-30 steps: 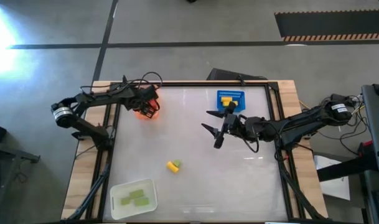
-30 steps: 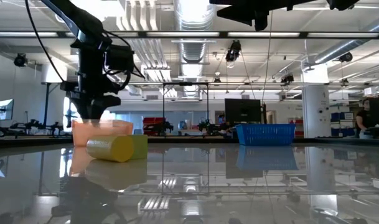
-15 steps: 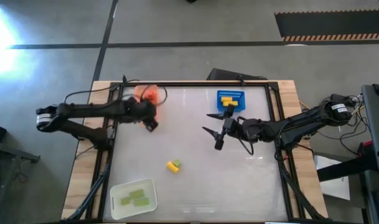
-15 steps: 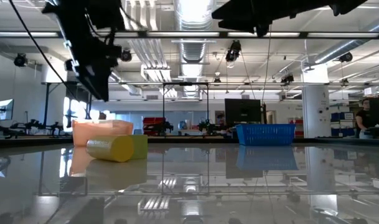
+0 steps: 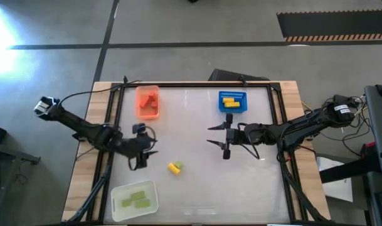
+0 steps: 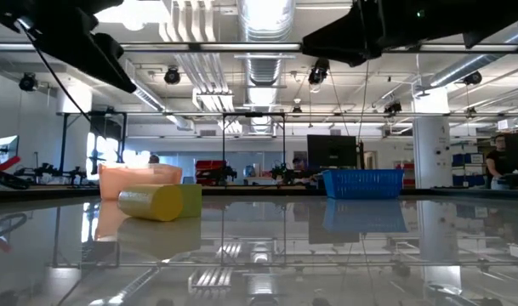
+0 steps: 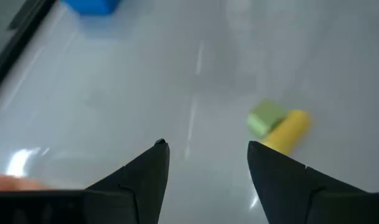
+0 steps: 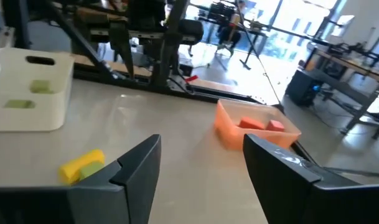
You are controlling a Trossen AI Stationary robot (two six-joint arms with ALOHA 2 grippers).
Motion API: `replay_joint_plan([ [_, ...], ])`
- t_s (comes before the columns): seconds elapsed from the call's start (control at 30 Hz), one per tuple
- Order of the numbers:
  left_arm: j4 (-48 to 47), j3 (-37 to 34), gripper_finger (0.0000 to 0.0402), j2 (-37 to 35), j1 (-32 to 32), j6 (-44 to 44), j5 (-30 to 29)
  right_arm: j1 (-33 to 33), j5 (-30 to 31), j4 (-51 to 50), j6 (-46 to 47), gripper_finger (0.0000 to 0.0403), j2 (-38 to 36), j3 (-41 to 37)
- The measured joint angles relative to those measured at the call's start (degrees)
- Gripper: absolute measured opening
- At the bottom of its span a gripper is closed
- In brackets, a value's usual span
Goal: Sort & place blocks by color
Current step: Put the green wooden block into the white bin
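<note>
The counter (image 5: 197,194) is being shared by three trays and two arms, and places are being given here from the yellow block (image 5: 173,167) lying near its middle. A light green block (image 5: 179,165) is being touched by that yellow block, the two resting together on the bare surface. The white tray (image 5: 135,200) is being seen toward the near left corner from the pair, with light green blocks (image 5: 135,198) held inside it. The orange tray (image 5: 147,102) is being seen at the far left, with red blocks (image 5: 148,102) in it. The blue tray (image 5: 232,101) is being seen at the far right, with yellow blocks (image 5: 229,100) in it. The left tool (image 5: 142,158) is being held just left of the yellow block, its fingers parted and nothing gripped. The right tool (image 5: 218,135) is being held to the right of the yellow block and farther back, spread wide and likewise gripping nothing.
</note>
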Motion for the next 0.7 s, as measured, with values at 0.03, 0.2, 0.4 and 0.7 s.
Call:
replay_joint_plan([
  [0.03,1.79,-1.24,0.0200,-0.69,-1.39,-0.24,-0.04,0.00,-0.66,0.83,-0.06,0.0215,0.00,-0.71],
  [0.2,11.33,-7.98,0.0200,-5.16,-5.45,-0.33,-0.01,0.00,-2.40,4.99,0.76,0.0202,0.00,-4.13],
  [0.4,14.30,-12.71,0.0200,-10.26,-5.25,-1.54,-0.44,-0.02,-2.01,5.84,3.56,0.0193,0.00,-5.89],
  [0.7,14.42,-13.39,0.0200,-12.49,-5.25,-1.65,-1.60,0.00,-2.03,6.36,2.59,0.0189,0.00,-5.94],
])
